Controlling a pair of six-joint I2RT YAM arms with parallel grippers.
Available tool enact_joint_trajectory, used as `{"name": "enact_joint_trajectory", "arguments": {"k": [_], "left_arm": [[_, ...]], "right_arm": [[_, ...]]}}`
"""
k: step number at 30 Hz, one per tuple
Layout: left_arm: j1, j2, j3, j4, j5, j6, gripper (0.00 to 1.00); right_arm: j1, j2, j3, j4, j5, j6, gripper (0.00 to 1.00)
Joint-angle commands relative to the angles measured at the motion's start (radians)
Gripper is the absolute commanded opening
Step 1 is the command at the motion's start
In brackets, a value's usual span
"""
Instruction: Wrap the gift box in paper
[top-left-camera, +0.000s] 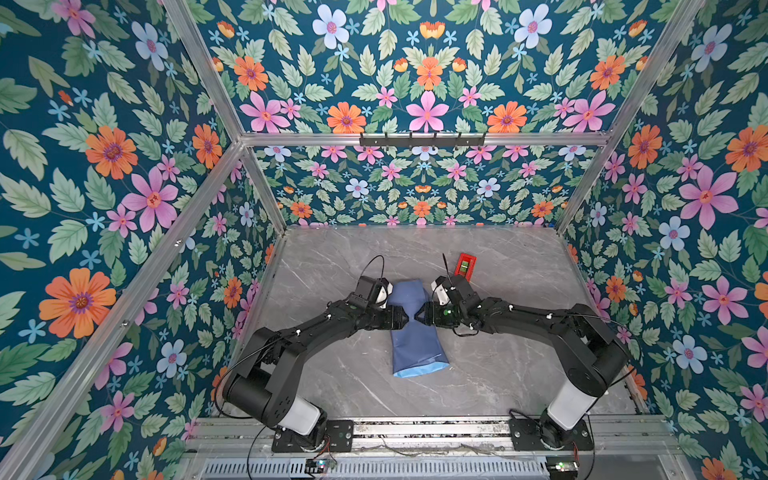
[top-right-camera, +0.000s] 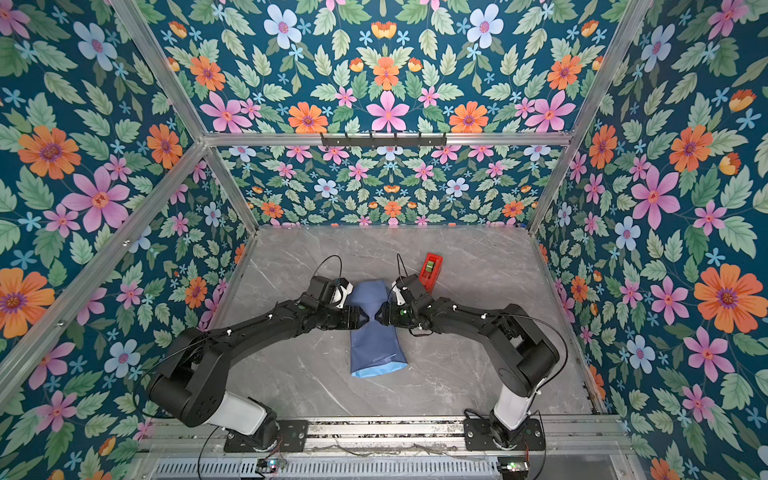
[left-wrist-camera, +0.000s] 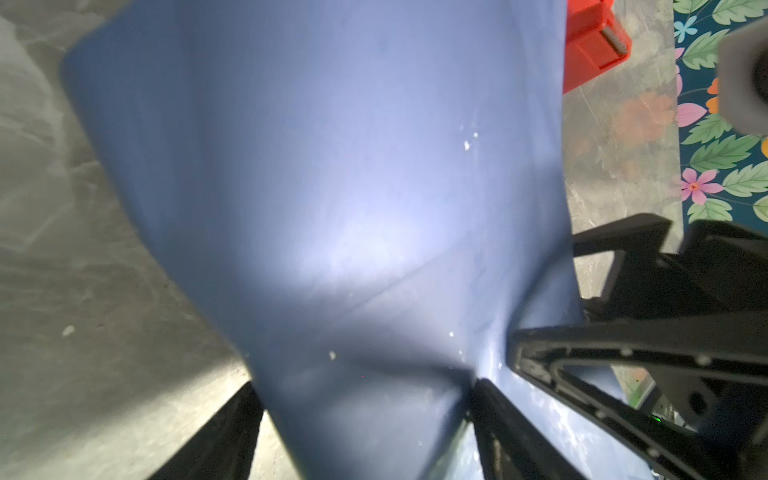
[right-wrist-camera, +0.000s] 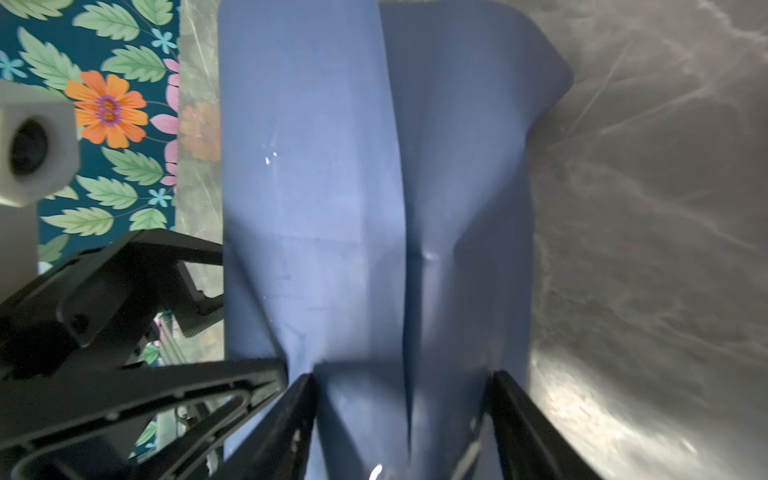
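Starting nearest the arm bases: the paper (top-left-camera: 417, 345) lying lengthwise mid-counter (top-left-camera: 519, 374) as a folded-over tube, dark slate side up, pale-blue lip peeking out at the near end. No green showing anywhere, so the gift box judged to be tucked inside the fold (fully hidden).

Moving up to the waist of the bundle: left gripper (left-wrist-camera: 363, 384) straddling the paper, jaws spread wide yet pressed into it on both sides, denting a crease beside one finger. Reads as open, not a real pinch. Right gripper (right-wrist-camera: 403, 376) meeting it tip to tip, jaws likewise wide apart, paper filling the gap and brushing both inner faces. Squeezing, just resting there or letting go? Can't tell from that blurry wrist view.

For doing this step well: keep the overlap edge flat and running straight down the top, hold firm with one side before loosening the other, and avoid dragging the sheet off the box underneath.

Further back: far end of the tube flaring open, then the red tape dispenser (top-left-camera: 466, 266) just beyond the right wrist, untouched.
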Motion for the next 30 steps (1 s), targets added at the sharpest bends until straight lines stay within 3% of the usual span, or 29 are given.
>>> {"name": "enact_joint_trajectory", "arguments": {"k": [1,10,18,23,30], "left_arm": [[-0.004,0.020,-0.012,-0.141,-0.087,0.017,0.80],[-0.005,-0.032,0.030,-0.096,-0.070,-0.037,0.86],[-0.004,-0.120,0.038,-0.079,-0.076,-0.088,0.91],[-0.004,-0.177,-0.028,-0.054,-0.064,-0.143,0.88],[-0.013,-0.128,-0.035,0.029,0.029,-0.200,0.79]], "right_arm": [[-0.019,-0.003,-0.029,0.080,-0.083,0.017,0.73],[-0.071,-0.198,-0.085,-0.073,0.006,-0.059,0.82],[-0.051,-0.225,-0.099,-0.071,0.022,-0.024,0.82],[-0.024,-0.173,-0.078,-0.057,0.017,0.006,0.79],[-0.012,-0.120,-0.057,-0.022,-0.004,0.033,0.68]]}}
